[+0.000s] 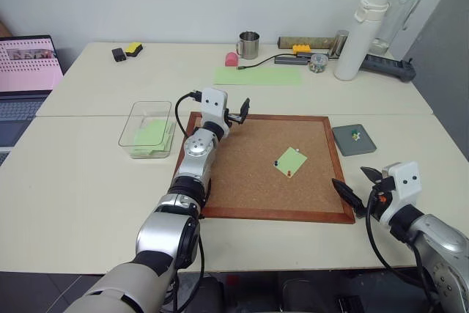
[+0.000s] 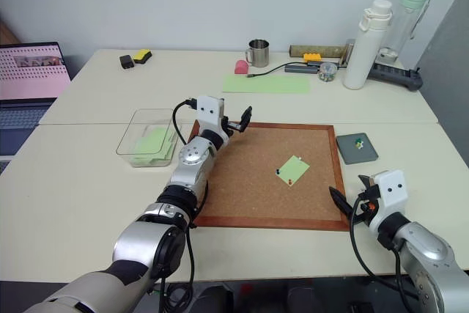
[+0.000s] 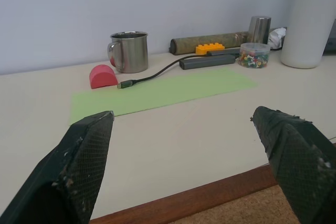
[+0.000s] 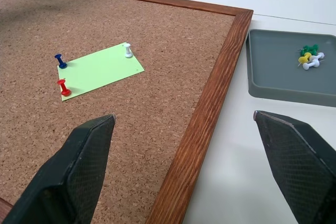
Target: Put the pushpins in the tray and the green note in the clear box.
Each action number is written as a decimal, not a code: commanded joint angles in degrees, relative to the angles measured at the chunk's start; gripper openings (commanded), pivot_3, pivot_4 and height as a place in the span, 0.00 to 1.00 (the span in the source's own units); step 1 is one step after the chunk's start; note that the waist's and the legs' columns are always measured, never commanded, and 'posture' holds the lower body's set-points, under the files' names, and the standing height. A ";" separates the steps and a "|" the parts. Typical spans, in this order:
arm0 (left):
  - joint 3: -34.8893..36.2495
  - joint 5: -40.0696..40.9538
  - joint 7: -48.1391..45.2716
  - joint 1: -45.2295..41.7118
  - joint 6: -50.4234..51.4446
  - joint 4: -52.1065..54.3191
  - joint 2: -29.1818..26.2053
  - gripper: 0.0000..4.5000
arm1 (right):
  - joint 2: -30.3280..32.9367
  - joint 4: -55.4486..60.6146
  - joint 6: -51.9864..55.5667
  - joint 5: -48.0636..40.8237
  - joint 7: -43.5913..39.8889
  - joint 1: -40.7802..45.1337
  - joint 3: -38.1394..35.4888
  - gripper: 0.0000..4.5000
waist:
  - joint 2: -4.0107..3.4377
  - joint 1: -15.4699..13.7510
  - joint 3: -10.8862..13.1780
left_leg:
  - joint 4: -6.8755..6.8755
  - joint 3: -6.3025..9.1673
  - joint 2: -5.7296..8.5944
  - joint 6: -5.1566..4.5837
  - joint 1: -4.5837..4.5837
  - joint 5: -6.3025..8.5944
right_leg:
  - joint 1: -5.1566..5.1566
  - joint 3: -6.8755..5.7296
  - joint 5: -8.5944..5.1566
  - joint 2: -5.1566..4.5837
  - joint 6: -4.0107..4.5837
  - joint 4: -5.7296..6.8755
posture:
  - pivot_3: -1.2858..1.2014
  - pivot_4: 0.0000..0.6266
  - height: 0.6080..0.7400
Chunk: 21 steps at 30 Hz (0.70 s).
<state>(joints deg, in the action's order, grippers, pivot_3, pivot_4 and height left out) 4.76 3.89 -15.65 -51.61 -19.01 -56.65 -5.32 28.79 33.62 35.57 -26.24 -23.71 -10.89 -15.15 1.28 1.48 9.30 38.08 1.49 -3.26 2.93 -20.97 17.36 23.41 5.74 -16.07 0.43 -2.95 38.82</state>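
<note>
The table (image 1: 88,181) is seen from above and behind by the two head views, tilted forward and down; nearly the same scene is shared by both, from the cork board (image 1: 249,181) to the far wall.

The left wrist view is set low over the board's far edge, facing level toward the mug (image 3: 128,51) and the long green sheet (image 3: 163,92), which are also caught by the head views.

The right wrist view is held close over the board's near right corner, and the note (image 4: 102,69) and the tray (image 4: 286,85) are shared with the head views.
</note>
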 commanded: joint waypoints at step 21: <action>-7.40 17.89 -30.64 35.53 36.65 67.49 -19.58 0.17 | 1.41 -23.43 -7.93 1.80 -18.10 26.63 14.14 1.00 | -0.15 0.22 -0.06 | 0.04 0.15 -0.10 0.02 0.13 -0.01 | -0.12 -0.11 -0.06 0.01 0.11 0.04 | 0.52 0.24 1.00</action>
<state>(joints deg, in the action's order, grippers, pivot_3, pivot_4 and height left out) -2.18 22.70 -45.99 -17.58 18.41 7.20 -24.00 30.87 11.41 30.23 -25.41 -40.37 13.59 -1.86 1.14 1.70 9.24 38.11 1.63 -3.37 2.94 -20.84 17.36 23.30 5.65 -16.13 0.44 -2.84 38.86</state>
